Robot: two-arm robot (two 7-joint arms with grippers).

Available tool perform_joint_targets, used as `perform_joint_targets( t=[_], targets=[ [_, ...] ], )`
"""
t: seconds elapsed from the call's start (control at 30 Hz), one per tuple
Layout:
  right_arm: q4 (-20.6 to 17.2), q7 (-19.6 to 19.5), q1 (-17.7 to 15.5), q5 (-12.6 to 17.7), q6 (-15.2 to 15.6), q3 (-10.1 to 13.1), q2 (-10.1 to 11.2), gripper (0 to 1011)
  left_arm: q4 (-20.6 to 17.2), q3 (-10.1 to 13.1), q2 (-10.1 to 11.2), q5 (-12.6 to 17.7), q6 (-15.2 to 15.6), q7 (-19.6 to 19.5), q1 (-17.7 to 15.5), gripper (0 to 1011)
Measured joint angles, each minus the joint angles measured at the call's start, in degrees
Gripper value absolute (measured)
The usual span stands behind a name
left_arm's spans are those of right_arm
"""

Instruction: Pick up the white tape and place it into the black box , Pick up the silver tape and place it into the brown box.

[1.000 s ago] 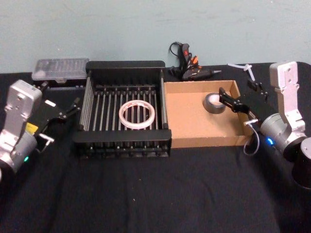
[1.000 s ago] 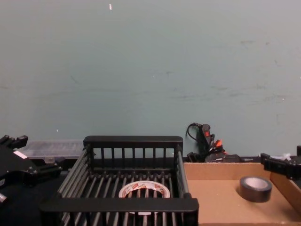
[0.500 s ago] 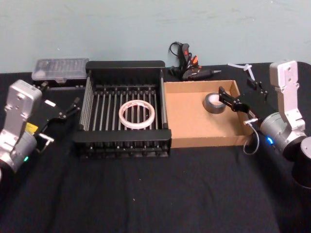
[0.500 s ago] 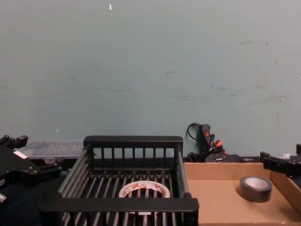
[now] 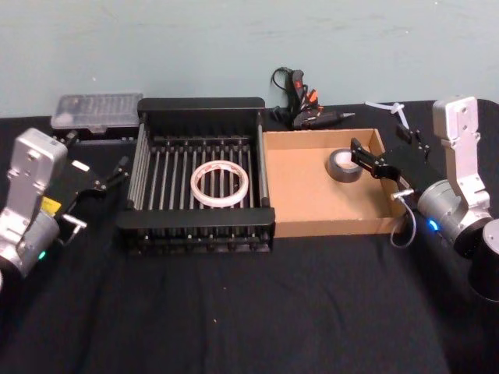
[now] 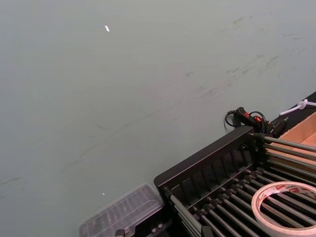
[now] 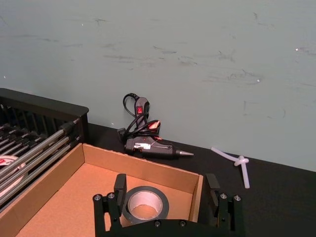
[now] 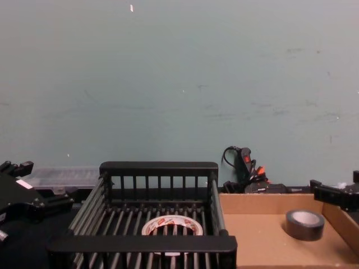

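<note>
The white tape (image 5: 221, 183) lies flat inside the black box (image 5: 201, 108). Just right of that box, the brown box (image 5: 312, 227) holds the silver tape (image 5: 341, 165) near its far right corner, where the right gripper (image 7: 167, 193) stands spread open, empty. The left gripper (image 5: 117, 173) waits left of the black box, fingers parted.

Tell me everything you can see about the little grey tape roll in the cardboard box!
The silver tape is a small, thick roll, dark grey outside with a pale whitish core. It lies flat, hole facing up, on the floor of the brown box, near the far right corner. The right gripper hovers over the box's right wall just beside the roll, fingers spread open, not gripping it. Only the cardboard floor seems to touch the roll.
</note>
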Motion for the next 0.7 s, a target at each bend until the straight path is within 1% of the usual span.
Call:
perform_joint_targets(
  t=[0.7],
  targets=[
    [0.0,0.0,0.0,0.0,0.0,0.0,0.0,1002,0.0,0.0,0.0,0.0,0.0,0.0,0.0,1001]
  ],
)
